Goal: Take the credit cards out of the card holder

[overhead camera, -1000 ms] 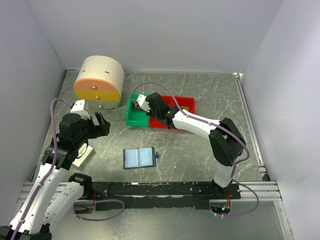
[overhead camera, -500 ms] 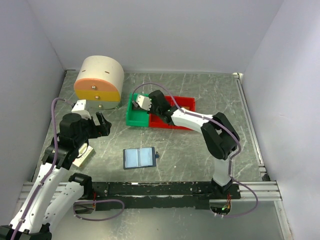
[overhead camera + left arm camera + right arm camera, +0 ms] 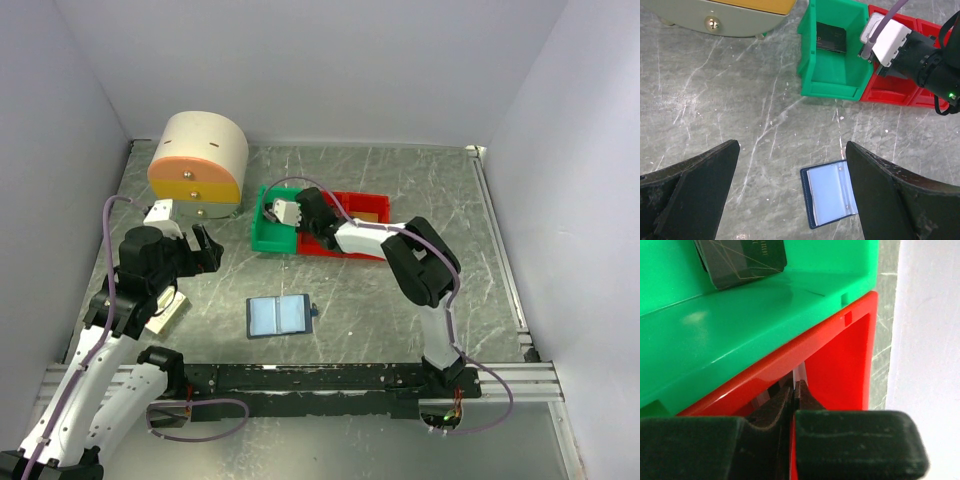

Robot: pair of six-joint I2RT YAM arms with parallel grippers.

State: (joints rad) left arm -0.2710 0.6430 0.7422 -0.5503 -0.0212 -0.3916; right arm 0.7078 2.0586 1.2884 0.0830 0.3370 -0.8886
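Top external view: the card holder (image 3: 277, 315) is lying open and flat on the table (image 3: 420, 180), pale blue-grey lining facing up and its small strap tab (image 3: 314, 311) sticking out on the right. It is sitting toward the near middle of the table, between the two arms and touching neither gripper. In the left wrist view its right part is hiding behind one finger.

One credit card (image 3: 830, 37), dark with fine gold lines, is lying in the far end of the green bin (image 3: 832, 75), well apart from the holder. The red bin (image 3: 372, 207) is standing right against the green bin's right side.

The right gripper (image 3: 793, 390) is reaching over the line where the two bins meet, with its fingers pressed together. A thin pale sliver is showing at the tips. It is too edge-on to tell whether it is a card.

The left gripper (image 3: 792, 150) is hovering over bare table to the left of the holder and nearer than the green bin. Its fingers (image 3: 695, 190) are spreading wide and holding nothing.

A cream box (image 3: 167, 310) is lying under the left arm at the table's left edge. A rounded drawer unit (image 3: 198, 165) with orange and yellow fronts is standing at the far left, just beside the green bin.
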